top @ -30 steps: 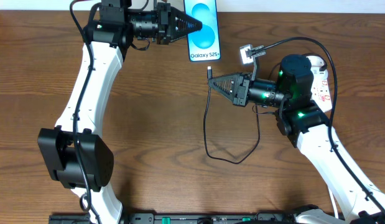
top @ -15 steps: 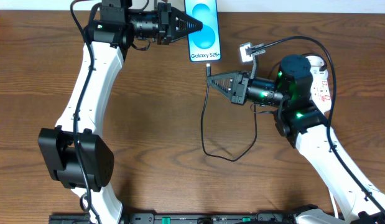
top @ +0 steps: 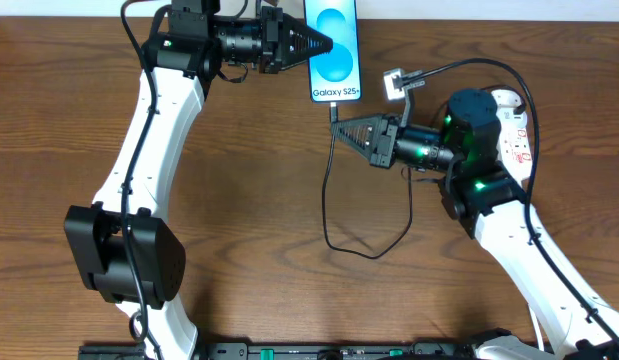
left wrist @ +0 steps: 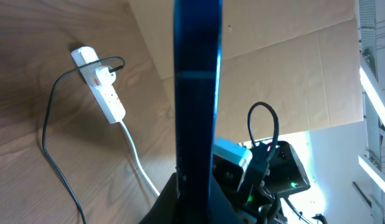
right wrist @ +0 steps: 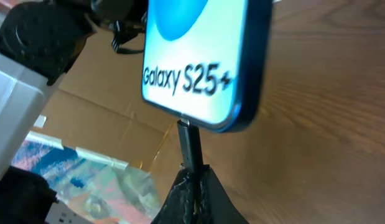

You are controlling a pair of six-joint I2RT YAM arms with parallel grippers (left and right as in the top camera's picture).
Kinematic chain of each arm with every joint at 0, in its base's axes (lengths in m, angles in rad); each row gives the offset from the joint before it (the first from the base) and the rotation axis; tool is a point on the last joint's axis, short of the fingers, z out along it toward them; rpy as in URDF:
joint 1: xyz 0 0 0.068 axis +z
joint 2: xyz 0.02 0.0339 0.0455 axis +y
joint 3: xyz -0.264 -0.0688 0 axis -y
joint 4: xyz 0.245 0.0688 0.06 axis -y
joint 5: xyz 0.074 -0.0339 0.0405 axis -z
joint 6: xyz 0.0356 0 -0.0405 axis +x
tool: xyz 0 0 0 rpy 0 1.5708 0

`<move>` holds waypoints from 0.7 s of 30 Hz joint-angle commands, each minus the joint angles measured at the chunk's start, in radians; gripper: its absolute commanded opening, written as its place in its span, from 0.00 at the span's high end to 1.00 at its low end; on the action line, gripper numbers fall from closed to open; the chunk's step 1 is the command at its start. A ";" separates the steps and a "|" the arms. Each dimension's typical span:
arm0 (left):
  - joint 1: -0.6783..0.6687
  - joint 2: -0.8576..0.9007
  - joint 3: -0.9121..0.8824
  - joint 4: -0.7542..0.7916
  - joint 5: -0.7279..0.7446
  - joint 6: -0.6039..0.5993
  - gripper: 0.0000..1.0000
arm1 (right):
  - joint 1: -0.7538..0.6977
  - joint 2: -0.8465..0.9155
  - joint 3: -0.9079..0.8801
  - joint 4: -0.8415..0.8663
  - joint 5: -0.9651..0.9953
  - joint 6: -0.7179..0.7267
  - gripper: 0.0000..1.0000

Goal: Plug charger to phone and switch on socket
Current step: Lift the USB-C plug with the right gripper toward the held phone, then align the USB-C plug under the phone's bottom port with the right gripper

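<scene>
The phone (top: pixel 336 50) has shifted a little to the right since a second ago. The charger's plug (top: pixel 334 108), which was then clearly below the phone's bottom edge, now touches that edge. In the right wrist view the plug (right wrist: pixel 191 146) stands straight against the middle of the phone's (right wrist: pixel 198 62) bottom rim, just under the words "Galaxy S25+". It looks lined up with the port and perhaps partly in, but I cannot tell how deep it sits. My judgement is that the plugging step is nearly done and only a short, straight push is left.

The left jaws are closed on the phone's left side, and in the left wrist view the phone (left wrist: pixel 197 93) shows edge-on between them. The right jaws are pinched tight on the plug just below the phone.

The phone is slim with a dark rim, and its screen is bright blue and white. The charger's thin black cable (top: pixel 329 200) hangs down from the phone in a loose loop on the wooden surface (top: pixel 249 200). The socket (top: pixel 519 135) lies well to the right of the phone, partly hidden by the right arm. It is white with red marks, and its switch is too small to read.
</scene>
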 commanded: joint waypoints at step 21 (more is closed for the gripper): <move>0.003 -0.027 0.013 0.007 -0.018 0.018 0.93 | -0.010 -0.008 0.004 0.006 -0.043 0.014 0.99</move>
